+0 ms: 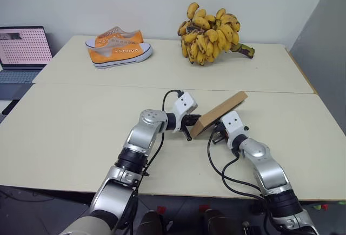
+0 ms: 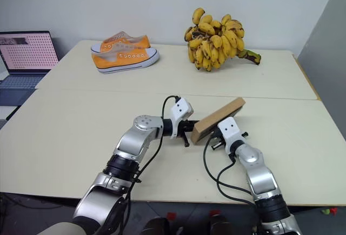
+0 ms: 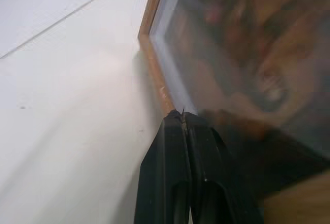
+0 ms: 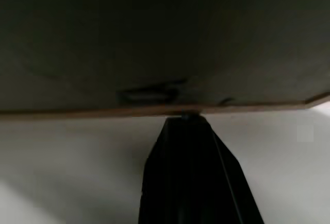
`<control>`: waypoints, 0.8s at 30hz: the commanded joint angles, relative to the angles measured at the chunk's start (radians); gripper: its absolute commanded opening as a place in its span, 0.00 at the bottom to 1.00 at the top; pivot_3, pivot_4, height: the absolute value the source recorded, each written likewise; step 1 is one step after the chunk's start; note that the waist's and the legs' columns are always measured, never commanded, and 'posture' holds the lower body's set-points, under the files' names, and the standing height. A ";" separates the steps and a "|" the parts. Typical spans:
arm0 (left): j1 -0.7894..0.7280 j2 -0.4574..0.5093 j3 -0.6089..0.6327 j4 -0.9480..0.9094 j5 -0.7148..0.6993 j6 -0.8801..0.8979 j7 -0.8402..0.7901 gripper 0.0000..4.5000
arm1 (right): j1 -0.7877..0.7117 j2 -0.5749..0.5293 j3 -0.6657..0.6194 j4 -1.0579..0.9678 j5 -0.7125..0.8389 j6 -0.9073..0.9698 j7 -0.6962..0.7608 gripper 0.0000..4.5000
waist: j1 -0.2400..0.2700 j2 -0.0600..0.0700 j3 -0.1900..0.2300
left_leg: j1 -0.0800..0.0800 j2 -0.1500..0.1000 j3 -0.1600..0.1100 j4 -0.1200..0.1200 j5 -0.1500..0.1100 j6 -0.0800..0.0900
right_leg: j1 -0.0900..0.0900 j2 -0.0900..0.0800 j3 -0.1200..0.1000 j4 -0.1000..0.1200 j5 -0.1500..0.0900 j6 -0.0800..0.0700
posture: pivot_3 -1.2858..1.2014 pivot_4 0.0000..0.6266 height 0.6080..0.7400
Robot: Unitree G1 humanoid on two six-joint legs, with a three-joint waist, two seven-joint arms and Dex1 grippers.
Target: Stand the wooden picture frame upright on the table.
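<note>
Two grippers meet at the lower centre of the head views, one on each side of the single wooden picture frame (image 1: 219, 114). Both are closed with nothing between their fingers. The left gripper (image 1: 188, 128) has its two black fingers pressed together, their tips touching the frame's lower wooden edge on the glass side, as its wrist view shows (image 3: 181, 118). The right gripper (image 4: 184, 117) has its closed tips at the frame's edge under the dark back panel; whether they actually press it is hard to tell. That frame is tilted, low corner near the table (image 1: 81, 116), high corner up and right. At the upper part sit two orange sneakers (image 1: 120, 48), one bunch of bananas (image 1: 211, 35), and one laptop (image 1: 21, 51) at the left edge.
</note>
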 commanded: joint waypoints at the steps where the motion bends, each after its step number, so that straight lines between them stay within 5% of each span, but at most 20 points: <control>1: 0.024 0.068 -0.034 -0.050 0.000 -0.012 -0.023 0.01 | -0.016 -0.046 -0.023 -0.022 -0.003 -0.010 0.024 0.00 | 0.000 0.000 0.000 | 0.000 0.000 0.000 0.000 0.000 0.000 | 0.000 0.000 0.000 0.000 0.000 0.000 | 0.52 0.24 1.00; 8: -0.022 0.141 -0.002 0.041 -0.025 -0.044 0.005 0.01 | -0.027 -0.094 -0.056 0.015 0.006 -0.025 0.026 0.00 | 0.003 0.000 0.000 | 0.000 0.000 0.000 0.000 0.000 0.000 | 0.000 0.000 0.000 0.000 0.000 0.000 | 0.52 0.24 1.00; 24: -0.076 0.109 0.001 0.220 -0.014 -0.152 0.081 0.01 | -0.184 -0.070 0.019 0.009 -0.003 0.011 0.069 0.00 | 0.000 0.000 0.000 | 0.000 0.000 0.000 0.000 0.000 0.000 | -0.001 0.000 0.000 0.000 0.000 0.000 | 0.52 0.24 1.00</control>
